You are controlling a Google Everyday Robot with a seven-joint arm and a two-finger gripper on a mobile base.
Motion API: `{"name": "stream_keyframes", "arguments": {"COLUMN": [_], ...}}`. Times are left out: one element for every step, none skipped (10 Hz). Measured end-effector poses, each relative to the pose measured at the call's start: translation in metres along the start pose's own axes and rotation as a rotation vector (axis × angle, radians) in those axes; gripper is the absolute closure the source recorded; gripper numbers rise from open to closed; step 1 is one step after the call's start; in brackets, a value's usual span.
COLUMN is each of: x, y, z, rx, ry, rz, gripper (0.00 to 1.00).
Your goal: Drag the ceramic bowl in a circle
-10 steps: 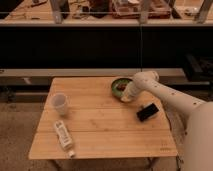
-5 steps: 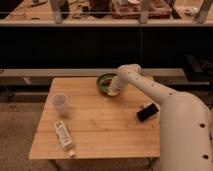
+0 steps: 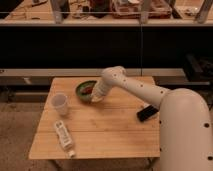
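The ceramic bowl (image 3: 85,90) is a round, shallow, dark green bowl with reddish-brown bits inside. It sits on the wooden table (image 3: 100,125), left of centre near the far edge. My white arm reaches in from the right, and my gripper (image 3: 97,97) rests at the bowl's right rim, touching it. The arm's wrist covers the right edge of the bowl.
A small translucent white cup (image 3: 60,104) stands left of the bowl. A white bottle (image 3: 64,137) lies near the front left corner. A black flat object (image 3: 148,113) lies on the right side, close to my arm. A dark shelf wall runs behind the table.
The bowl and my gripper have moved leftward across the far part of the table, from right of centre to left of centre, closer to the white cup.
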Motion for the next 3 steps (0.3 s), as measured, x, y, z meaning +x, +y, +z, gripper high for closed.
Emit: {"name": "stream_keyframes", "arguments": {"x": [-0.009,-0.012,-0.005], "y": [0.023,0.042,0.075], "z": [0.001,0.000,-0.003], "rx": [-0.026,-0.045,-0.079], "ry": [-0.024,-0.038,-0.048], "rz": [-0.021,-0.027,-0.016], "gripper": [0.93,0.93,0.93]}}
